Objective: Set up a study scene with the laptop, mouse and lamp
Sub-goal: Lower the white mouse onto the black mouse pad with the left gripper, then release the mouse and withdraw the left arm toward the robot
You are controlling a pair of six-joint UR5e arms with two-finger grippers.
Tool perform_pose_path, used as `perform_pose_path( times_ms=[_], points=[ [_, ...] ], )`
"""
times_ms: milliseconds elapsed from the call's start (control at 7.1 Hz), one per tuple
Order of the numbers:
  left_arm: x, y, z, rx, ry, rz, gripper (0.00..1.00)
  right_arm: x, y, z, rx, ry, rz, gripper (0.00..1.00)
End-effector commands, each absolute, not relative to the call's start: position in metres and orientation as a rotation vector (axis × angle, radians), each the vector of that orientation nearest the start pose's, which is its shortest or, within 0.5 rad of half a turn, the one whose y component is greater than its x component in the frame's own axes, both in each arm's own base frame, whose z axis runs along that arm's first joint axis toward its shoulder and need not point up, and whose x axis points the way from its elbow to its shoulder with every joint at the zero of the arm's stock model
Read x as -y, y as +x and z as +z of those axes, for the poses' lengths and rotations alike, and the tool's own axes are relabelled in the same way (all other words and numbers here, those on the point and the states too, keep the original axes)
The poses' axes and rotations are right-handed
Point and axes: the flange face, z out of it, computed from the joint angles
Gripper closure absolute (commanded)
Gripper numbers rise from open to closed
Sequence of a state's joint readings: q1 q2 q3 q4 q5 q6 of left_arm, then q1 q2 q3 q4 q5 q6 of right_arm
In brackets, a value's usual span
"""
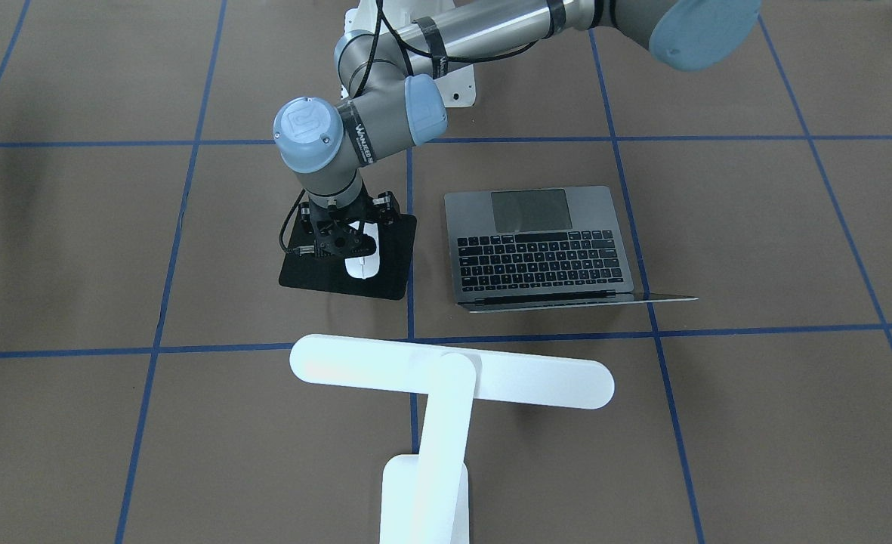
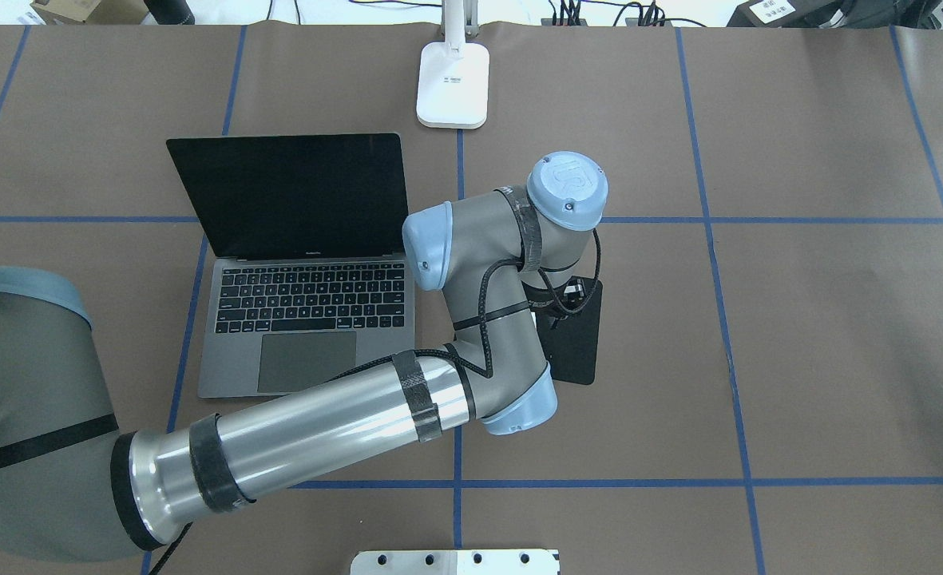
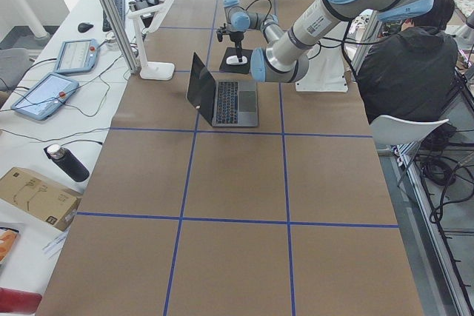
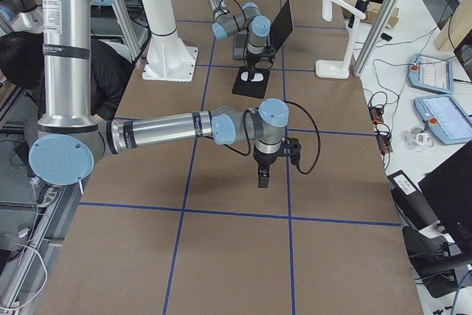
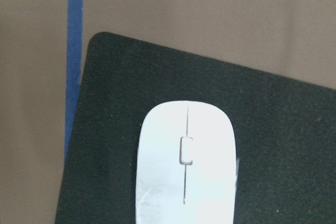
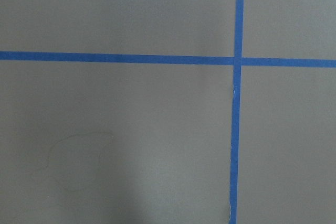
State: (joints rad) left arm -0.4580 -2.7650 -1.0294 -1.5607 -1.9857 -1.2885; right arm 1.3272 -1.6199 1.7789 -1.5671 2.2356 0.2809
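Nearest the front camera: lamp [image 1: 453, 378], upright on its base at the desk [image 1: 717, 227] edge away from the robot, head bar crosswise atop the arm. Looks placed.

Farther in, to the right in that view: laptop [image 1: 540, 257], open, screen dark and raised, keyboard facing the robot. Looks placed too.

Just left of it: mouse [image 1: 363, 267], flat on a black mouse pad [image 1: 393, 264].

Left claw [image 1: 344, 243] close over the mouse's robot-side end. Cannot tell whether clamped on it or let go.

Right claw [image 4: 263, 176] well apart from all three things, raised over brown desk surface crossed by blue tape [image 6: 235, 129]. Seen clearly only from the right-end camera, empty; cannot tell released or clenched there either.

Judging by the layout, nearly finished: all three things in position, mouse step in its last stage. Left to do, probably: lift the left arm clear.
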Motion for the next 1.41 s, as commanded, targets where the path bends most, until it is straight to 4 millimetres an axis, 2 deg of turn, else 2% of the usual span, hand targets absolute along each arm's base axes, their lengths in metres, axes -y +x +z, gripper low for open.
perform_pose_path(
  times_ms=[0, 141, 282, 422, 563, 704, 845, 986, 1126, 1267],
  points=[
    [0.466, 0.686, 0.082, -0.747, -0.122, -0.056, 0.01, 0.482, -0.043, 0.59, 0.681, -0.024, -0.012, 0.0],
    [0.462, 0.652, 0.094, -0.764, -0.108, -0.065, 0.01, 0.483, -0.041, 0.596, 0.679, -0.029, -0.007, 0.0],
    [0.446, 0.608, 0.115, -0.798, -0.09, -0.065, 0.01, 0.483, -0.04, 0.597, 0.68, -0.03, -0.005, 0.0],
    [0.427, 0.556, 0.143, -0.837, -0.065, -0.061, 0.01, 0.483, -0.032, 0.601, 0.683, -0.015, -0.049, 0.0],
    [0.409, 0.499, 0.167, -0.874, -0.007, -0.003, 0.01, 0.483, -0.017, 0.613, 0.712, -0.017, -0.056, 0.0],
    [0.392, 0.438, 0.213, -0.868, 0.03, 0.03, 0.01, 0.481, 0.004, 0.639, 0.733, -0.031, -0.055, 0.0],
    [0.374, 0.389, 0.271, -0.81, 0.067, 0.133, 0.01, 0.476, 0.028, 0.665, 0.759, -0.054, -0.008, 0.0],
    [0.362, 0.322, 0.32, -0.752, 0.09, 0.189, 0.01, 0.484, 0.028, 0.661, 0.763, -0.045, -0.012, 0.0],
    [0.357, 0.263, 0.362, -0.714, 0.088, 0.121, 0.01, 0.487, 0.029, 0.655, 0.761, -0.031, -0.017, 0.0],
    [0.37, 0.203, 0.414, -0.689, 0.141, 0.124, 0.01, 0.479, 0.035, 0.662, 0.769, -0.031, -0.007, 0.0]
  ],
)
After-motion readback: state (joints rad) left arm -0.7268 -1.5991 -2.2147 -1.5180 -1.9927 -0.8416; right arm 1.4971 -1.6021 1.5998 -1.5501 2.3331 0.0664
